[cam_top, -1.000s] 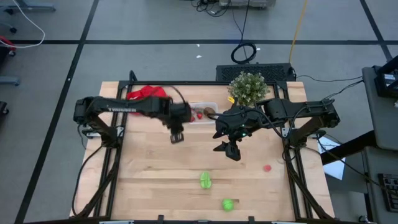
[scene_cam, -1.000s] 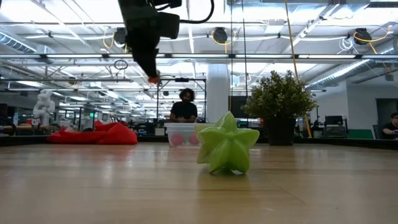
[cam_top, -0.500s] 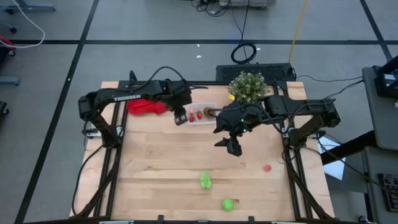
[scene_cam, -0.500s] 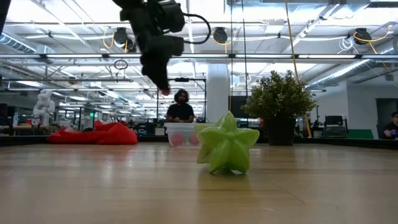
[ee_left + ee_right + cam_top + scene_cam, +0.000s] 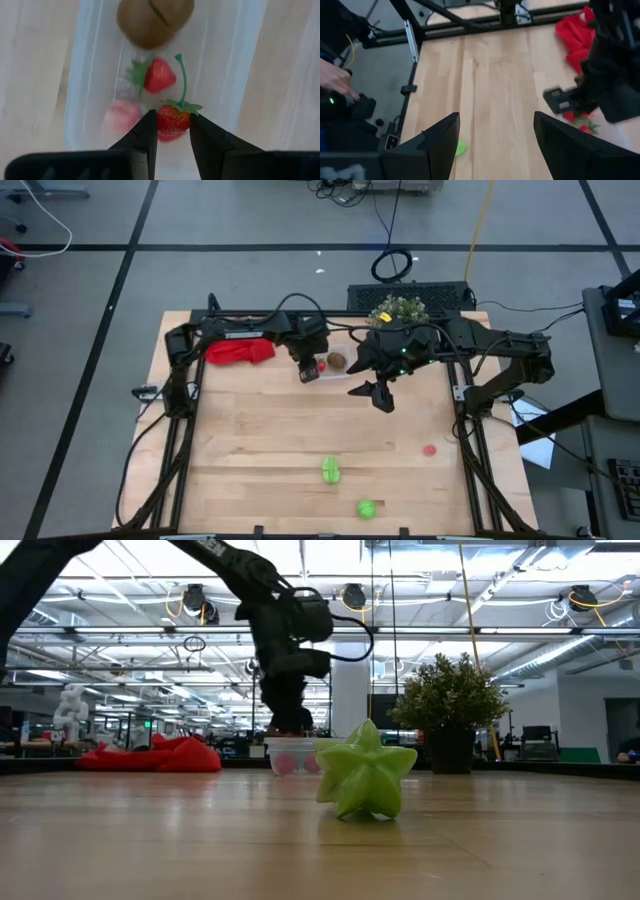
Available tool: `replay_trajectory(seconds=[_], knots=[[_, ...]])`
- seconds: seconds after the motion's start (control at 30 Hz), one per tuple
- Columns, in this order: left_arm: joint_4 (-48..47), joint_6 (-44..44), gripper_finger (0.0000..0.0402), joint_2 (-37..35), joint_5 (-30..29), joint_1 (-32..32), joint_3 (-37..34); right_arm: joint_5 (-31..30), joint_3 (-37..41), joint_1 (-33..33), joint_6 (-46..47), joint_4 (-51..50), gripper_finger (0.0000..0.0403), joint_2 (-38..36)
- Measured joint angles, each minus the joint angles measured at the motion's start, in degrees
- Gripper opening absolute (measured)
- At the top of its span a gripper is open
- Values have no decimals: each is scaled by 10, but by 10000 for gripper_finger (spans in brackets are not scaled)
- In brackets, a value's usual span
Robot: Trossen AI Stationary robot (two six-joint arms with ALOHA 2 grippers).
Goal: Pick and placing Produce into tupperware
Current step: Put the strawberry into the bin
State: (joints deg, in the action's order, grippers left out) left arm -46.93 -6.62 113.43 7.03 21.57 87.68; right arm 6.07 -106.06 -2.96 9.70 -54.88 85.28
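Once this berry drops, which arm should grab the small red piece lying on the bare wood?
Right, probably. The right gripper hangs open on the same side of the table as the small red piece. The left gripper is busy over the clear plastic container, shut on a red strawberry.

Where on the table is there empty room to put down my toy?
Bare wood fills the middle, between the tupperware at the back and the green star piece in front, and the whole front-left. It's crowded at the back: red cloth, left gripper holding a strawberry, right gripper, plant.
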Motion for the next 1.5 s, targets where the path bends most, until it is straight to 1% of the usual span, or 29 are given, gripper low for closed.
replay_trajectory(seconds=[0.13,0.73,0.93,1.07,1.4,1.5], knots=[[5,-7,92,21,10,5,21,0,0,0,-6,-7,247,-5],[12,-8,92,26,25,49,20,0,0,0,-19,-7,247,-5],[39,-8,92,30,51,65,20,0,0,0,-19,-7,247,-5],[37,-6,92,36,63,72,19,0,0,0,-19,-7,247,-5],[36,-4,92,42,65,84,17,0,0,0,-19,-7,247,-5],[23,-3,92,47,65,84,16,0,0,0,-19,-8,247,-5]])
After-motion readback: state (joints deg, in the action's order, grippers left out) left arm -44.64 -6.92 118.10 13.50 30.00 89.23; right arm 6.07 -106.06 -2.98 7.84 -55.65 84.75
